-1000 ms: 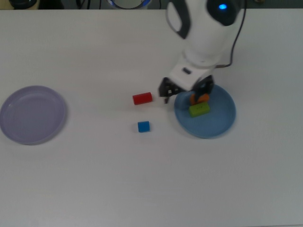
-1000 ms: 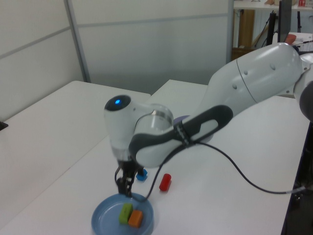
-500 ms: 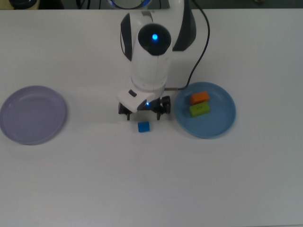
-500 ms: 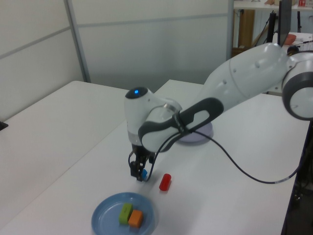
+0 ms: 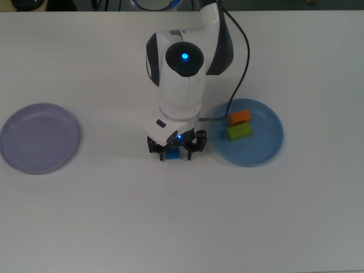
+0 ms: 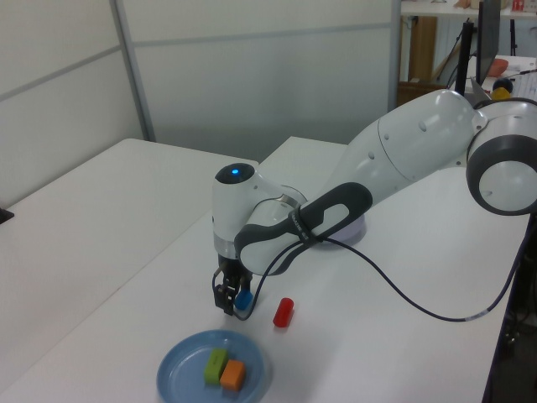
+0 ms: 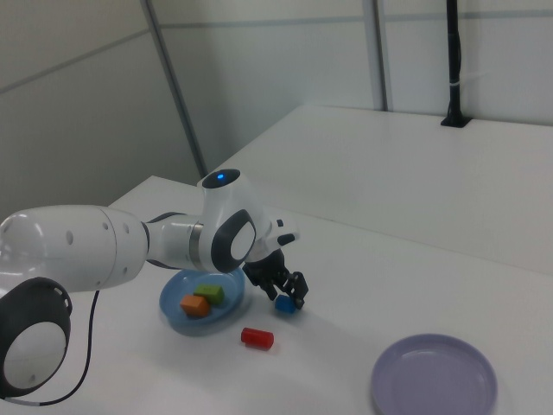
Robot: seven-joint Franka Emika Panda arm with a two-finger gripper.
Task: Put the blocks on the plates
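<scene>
My gripper (image 5: 173, 149) is open and low over the table, its fingers straddling the blue cube (image 5: 172, 152) and starting to close on it. The left view shows the same cube (image 6: 243, 299) at the fingertips. The red block (image 6: 284, 311) lies on the table just beside it; in the top view the arm hides it. The orange block (image 5: 239, 117) and the lime-green block (image 5: 239, 131) rest side by side on the light blue plate (image 5: 267, 149), to the top view's right of the gripper. The lavender plate (image 5: 38, 137) sits bare at the top view's far left.
The arm's white body (image 5: 181, 74) and a black cable (image 5: 243, 57) reach in from the top view's upper edge. White tabletop (image 5: 182, 227) spreads around the blocks and plates. In the right view the red block (image 7: 257, 338) lies between both plates.
The gripper left the light blue plate, moved to the top view's left past the red block, then came down around the blue cube. The blocks and plates have not shifted.
</scene>
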